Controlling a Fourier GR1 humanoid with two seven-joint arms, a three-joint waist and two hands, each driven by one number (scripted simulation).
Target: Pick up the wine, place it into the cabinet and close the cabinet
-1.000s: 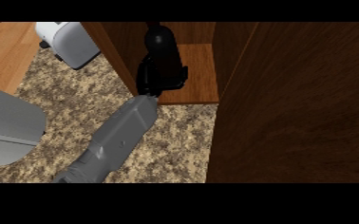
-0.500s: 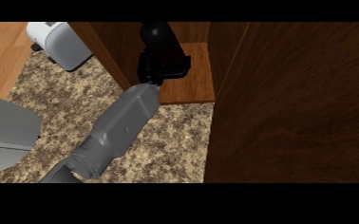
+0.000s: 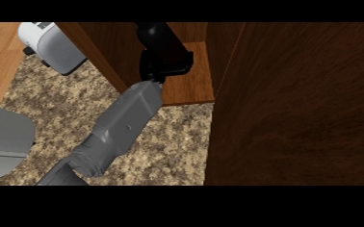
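The wine bottle [image 3: 156, 34] is dark and stands upright inside the open wooden cabinet, over its shelf floor [image 3: 198, 84]. My left hand [image 3: 168, 63] is curled round the bottle's lower part and hides most of it. Its grey forearm [image 3: 126, 120] stretches in from the lower left, across the counter. The cabinet door [image 3: 292, 106] stands open as a large dark wood panel filling the right side. My right hand does not show; a grey object sits at the left edge.
A white and grey appliance [image 3: 50, 45] stands on the speckled granite counter [image 3: 174, 139], left of the cabinet's side wall [image 3: 99, 57]. A strip of light wood [image 3: 7, 53] shows at the far left.
My left hand has carried the bottle a little deeper into the cabinet, and the forearm now stretches further over the counter. The door has not moved.
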